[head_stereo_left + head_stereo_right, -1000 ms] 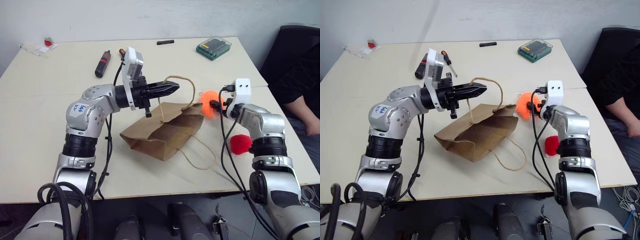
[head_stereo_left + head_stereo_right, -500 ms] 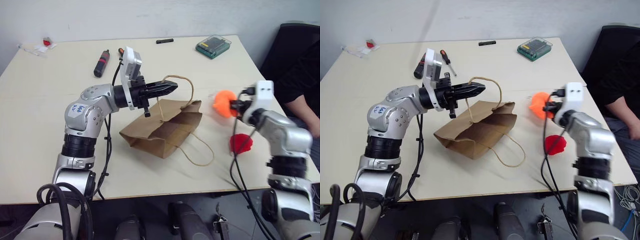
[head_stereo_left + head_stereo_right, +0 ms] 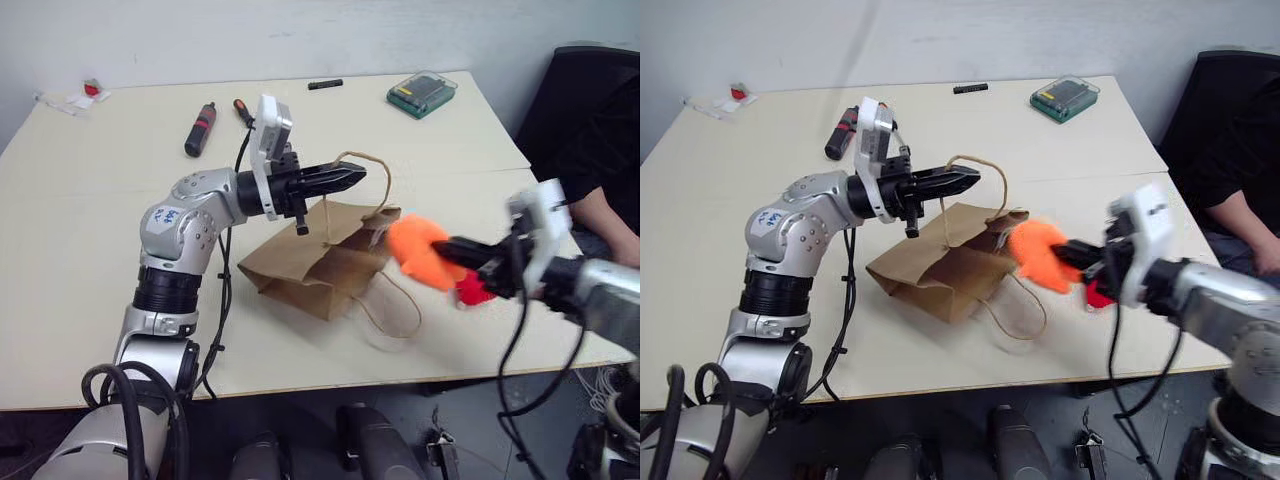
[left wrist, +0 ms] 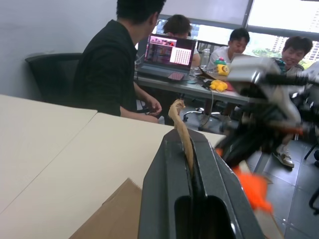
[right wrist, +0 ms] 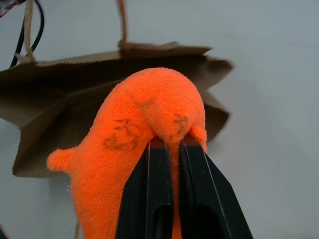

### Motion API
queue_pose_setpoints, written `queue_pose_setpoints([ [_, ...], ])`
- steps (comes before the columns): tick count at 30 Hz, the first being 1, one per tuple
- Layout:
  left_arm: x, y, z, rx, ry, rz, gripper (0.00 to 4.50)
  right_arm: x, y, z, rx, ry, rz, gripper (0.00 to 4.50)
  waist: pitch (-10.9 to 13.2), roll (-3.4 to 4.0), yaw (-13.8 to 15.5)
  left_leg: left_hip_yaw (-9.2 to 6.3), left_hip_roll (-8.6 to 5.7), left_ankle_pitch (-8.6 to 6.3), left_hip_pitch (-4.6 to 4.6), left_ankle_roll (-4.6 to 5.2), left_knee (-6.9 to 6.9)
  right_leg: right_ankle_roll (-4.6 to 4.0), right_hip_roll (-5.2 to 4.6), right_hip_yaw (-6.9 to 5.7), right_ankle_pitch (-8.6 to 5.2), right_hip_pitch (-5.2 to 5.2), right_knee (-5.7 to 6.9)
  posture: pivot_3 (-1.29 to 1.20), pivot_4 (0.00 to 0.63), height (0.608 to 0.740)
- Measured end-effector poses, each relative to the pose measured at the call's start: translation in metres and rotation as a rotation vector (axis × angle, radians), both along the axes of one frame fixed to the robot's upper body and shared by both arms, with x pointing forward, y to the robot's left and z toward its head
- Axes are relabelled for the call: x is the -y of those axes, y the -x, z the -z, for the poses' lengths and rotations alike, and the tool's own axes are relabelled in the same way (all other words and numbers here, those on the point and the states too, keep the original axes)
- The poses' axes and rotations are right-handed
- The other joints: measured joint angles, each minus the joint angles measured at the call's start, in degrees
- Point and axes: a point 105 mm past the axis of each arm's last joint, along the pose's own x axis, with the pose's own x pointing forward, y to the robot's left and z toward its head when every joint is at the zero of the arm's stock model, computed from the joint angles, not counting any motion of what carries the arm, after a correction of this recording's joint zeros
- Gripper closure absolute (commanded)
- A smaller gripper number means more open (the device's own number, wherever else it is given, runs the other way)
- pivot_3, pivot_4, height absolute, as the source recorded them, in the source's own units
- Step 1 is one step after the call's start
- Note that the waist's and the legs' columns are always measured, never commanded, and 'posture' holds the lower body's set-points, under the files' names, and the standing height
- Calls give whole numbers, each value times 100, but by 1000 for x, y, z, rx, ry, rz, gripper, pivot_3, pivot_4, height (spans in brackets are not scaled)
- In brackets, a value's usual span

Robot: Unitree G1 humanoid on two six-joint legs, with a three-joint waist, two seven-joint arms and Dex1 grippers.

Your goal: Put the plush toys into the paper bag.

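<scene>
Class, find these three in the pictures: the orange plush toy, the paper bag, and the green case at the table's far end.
orange plush toy (image 3: 422,252), left eye view, middle of its body
paper bag (image 3: 305,270), left eye view, flat brown side
green case (image 3: 425,92), left eye view, its lid

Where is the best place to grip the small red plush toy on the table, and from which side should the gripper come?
Probably across the middle of the red plush toy, from above. It is small, round and soft, with no handle or limb to catch, so the fingers can pinch its fuzzy body. It lies on the table behind the right gripper, which is shut on the orange plush toy.
</scene>
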Motion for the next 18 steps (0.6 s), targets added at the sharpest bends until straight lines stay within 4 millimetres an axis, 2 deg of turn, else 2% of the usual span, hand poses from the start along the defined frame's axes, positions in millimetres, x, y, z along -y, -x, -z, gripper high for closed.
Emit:
queue_pose_setpoints([
  [4,1,1,0,0,-1,7,4500,-19,-8,8,-11,81,-62,4476,0,0,24,-2,2,1,-8,2,-2,0,-1,-5,0,-3,-12,0,150,740],
  [12,2,7,-1,2,-8,43,4500,-48,-38,8,16,155,-143,4476,0,0,51,-3,2,2,-10,5,1,0,-2,-8,0,-3,-12,0,150,740],
  [18,6,13,-1,9,-8,70,4500,-80,-60,20,17,138,-185,4476,0,0,30,-3,5,2,-11,4,0,-1,-1,-9,0,-6,-8,0,150,740],
])
